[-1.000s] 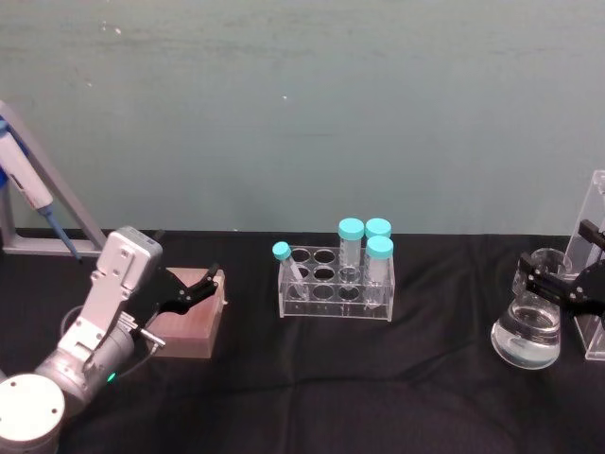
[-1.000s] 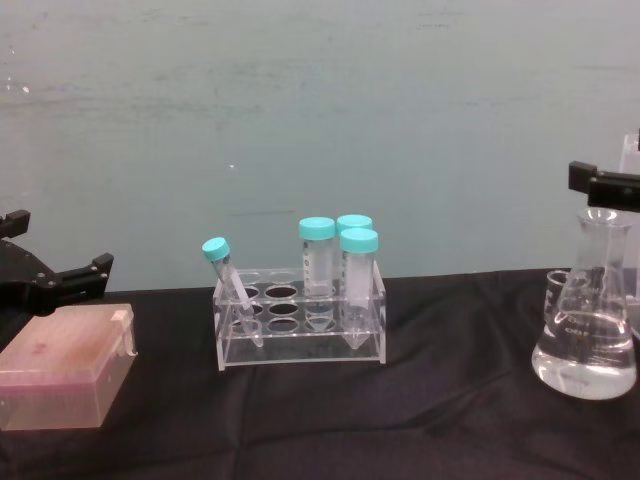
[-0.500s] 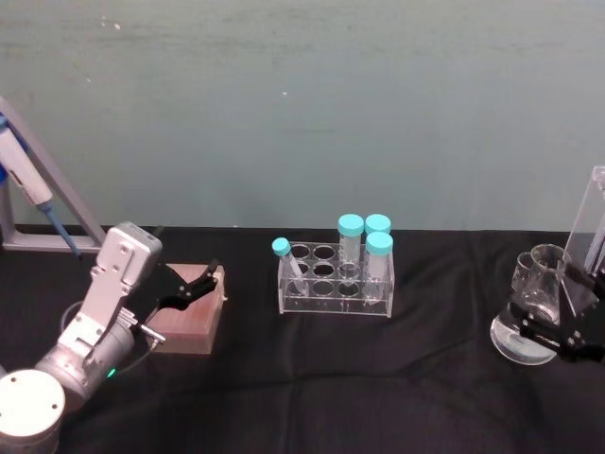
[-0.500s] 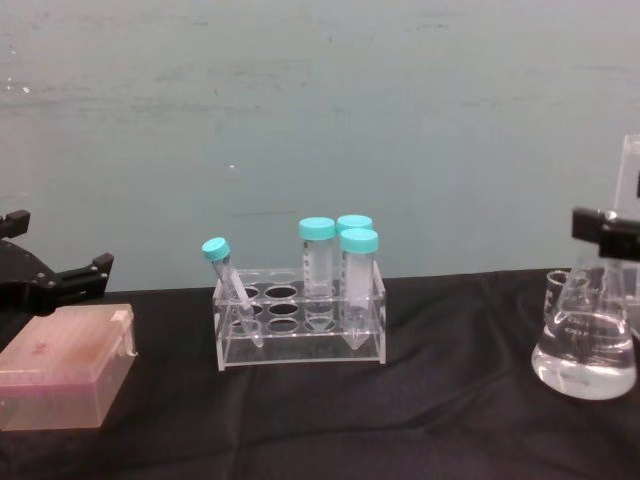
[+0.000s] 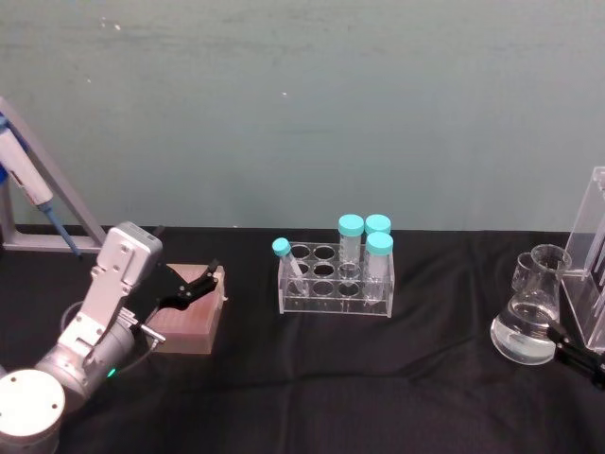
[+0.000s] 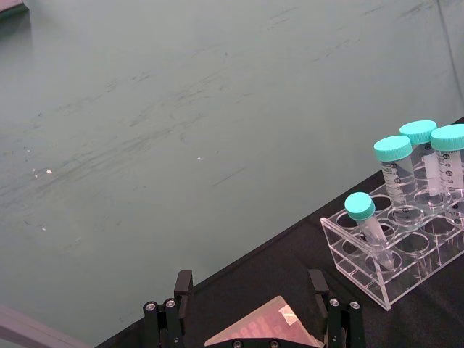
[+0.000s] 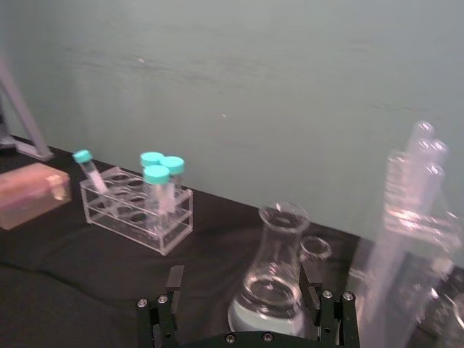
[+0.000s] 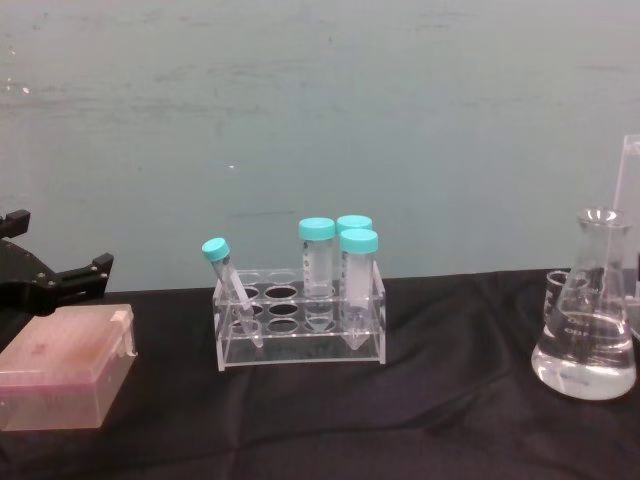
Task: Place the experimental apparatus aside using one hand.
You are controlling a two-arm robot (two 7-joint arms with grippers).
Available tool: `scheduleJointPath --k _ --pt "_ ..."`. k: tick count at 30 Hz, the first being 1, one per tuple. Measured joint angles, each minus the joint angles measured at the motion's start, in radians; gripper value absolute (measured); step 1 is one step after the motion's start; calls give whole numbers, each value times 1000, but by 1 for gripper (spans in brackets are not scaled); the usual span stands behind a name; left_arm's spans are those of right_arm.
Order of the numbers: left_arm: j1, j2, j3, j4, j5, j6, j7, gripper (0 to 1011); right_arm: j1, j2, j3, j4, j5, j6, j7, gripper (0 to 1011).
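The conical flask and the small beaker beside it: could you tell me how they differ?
The conical flask is taller, narrows to a neck above a wide base, and holds clear liquid; the small beaker is shorter, straight-walled, and shows no liquid that I can make out. The flask stands nearer the robot, the beaker behind it. Both are clear glass, upright, ungripped.
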Motion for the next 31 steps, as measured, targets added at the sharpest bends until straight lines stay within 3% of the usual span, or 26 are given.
scheduleJointPath --k 14,31 --pt "0 0 0 0 0 0 0 1000 -43 -33 17 -17 -51 43 -51 1000" --pt "0 0 0 0 0 0 0 1000 -40 -33 13 -12 -53 49 -46 1000"
